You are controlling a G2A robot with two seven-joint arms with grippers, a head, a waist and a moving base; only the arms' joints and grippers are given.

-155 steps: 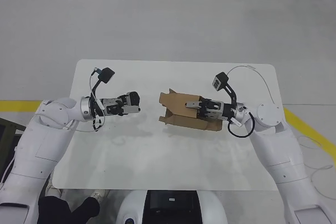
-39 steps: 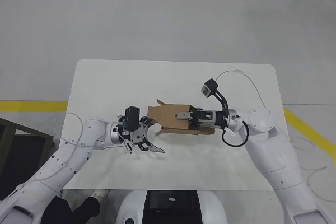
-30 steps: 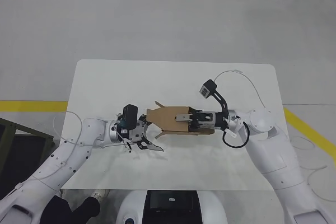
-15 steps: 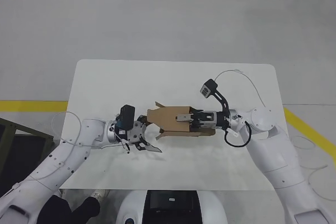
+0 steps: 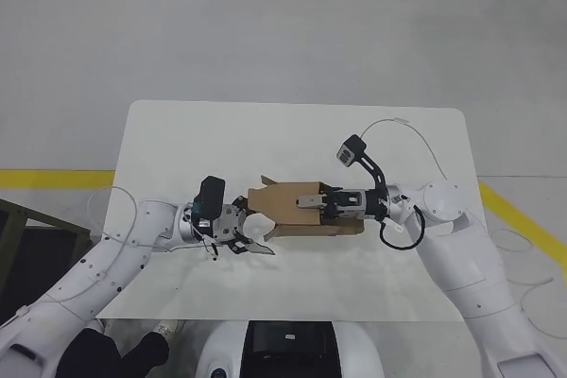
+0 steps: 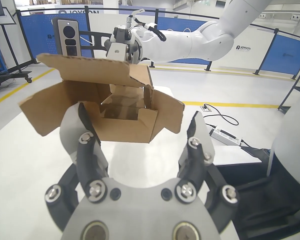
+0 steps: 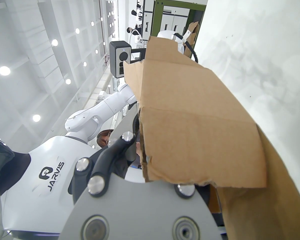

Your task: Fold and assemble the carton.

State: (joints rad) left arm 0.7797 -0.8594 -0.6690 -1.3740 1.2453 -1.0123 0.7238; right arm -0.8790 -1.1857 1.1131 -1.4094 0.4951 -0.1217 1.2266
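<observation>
1. At the middle of the white desk (image 5: 170, 142) is one brown carton (image 5: 288, 194), with two tools, one at each end.
2. The left wrist view looks into the carton's open end, where the flaps are spread. From above, the carton's upper panel covers the inside.
3. The right tool (image 5: 309, 199) is clamped on a carton wall. In its wrist view one finger (image 7: 126, 138) lies outside the cardboard, which hides the other.
4. The left tool (image 5: 253, 233) faces the open end with its fingers spread wide, holding nothing, just beside the flaps.
5. A yellow floor line (image 5: 38, 178) runs beside the desk.
</observation>
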